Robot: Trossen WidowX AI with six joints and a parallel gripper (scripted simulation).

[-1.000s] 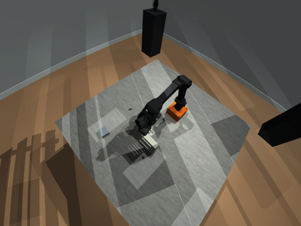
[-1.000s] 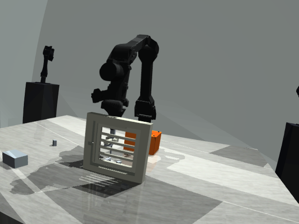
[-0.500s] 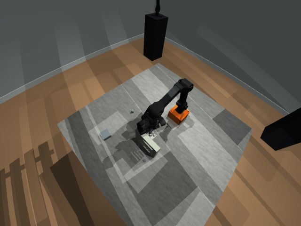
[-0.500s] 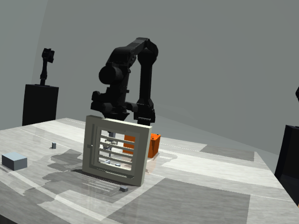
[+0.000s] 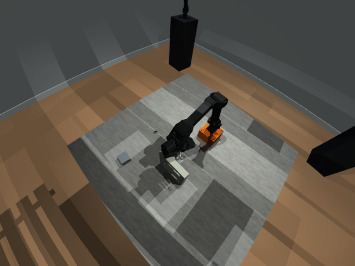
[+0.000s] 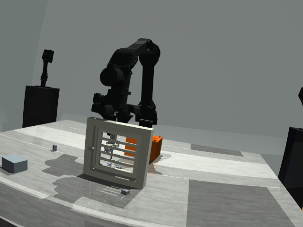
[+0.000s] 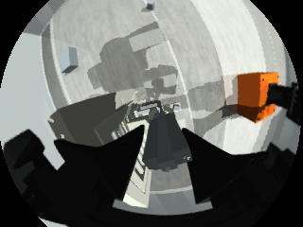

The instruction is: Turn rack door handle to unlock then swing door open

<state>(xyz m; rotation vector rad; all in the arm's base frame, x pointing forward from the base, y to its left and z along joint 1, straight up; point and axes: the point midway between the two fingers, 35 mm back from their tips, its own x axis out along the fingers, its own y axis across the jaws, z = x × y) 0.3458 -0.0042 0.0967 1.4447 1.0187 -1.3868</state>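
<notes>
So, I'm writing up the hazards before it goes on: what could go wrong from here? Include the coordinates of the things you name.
The open tool (image 5: 179,151) (image 6: 116,119) (image 7: 163,129) sits close behind the pale frame (image 5: 181,169) (image 6: 144,156), its lower part seen through the slats, so turning or backing out could catch the frame or slats.

The tool's small grey fingertips (image 6: 119,167) lie low behind the slats; a swinging door might push them.

Plain gray walls, brown plank floor, angular shadows
</notes>
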